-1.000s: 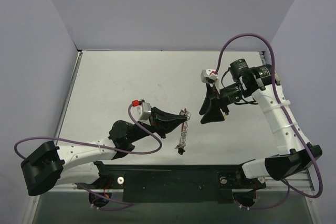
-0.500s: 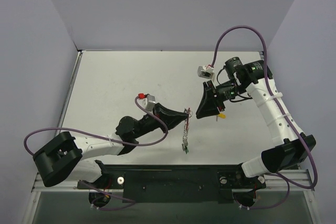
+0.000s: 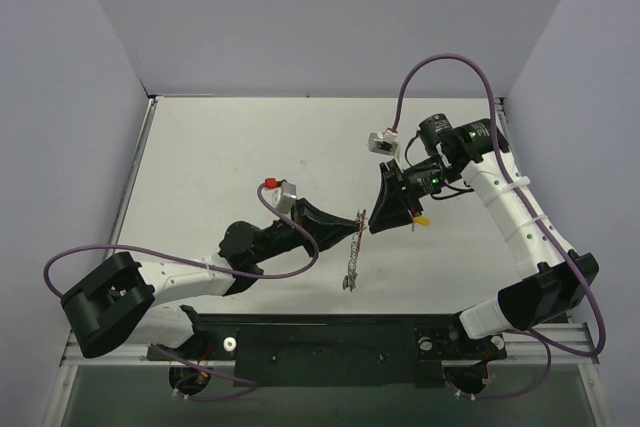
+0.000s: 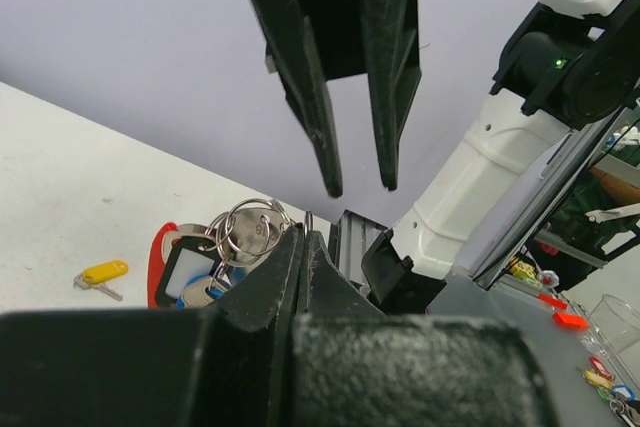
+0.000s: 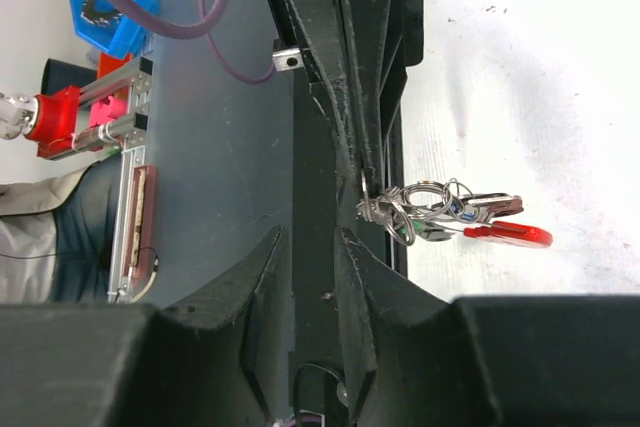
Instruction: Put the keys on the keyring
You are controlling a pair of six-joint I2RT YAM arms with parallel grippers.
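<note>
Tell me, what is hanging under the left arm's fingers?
The keyring, its chain dangling, with a red key among its rings. The shut left fingers cover the pinched part.

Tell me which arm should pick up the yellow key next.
Right. The left gripper is shut on the keyring, so it is busy. The right gripper is open and looks empty, and the yellow key lies on the table close beside it.
</note>
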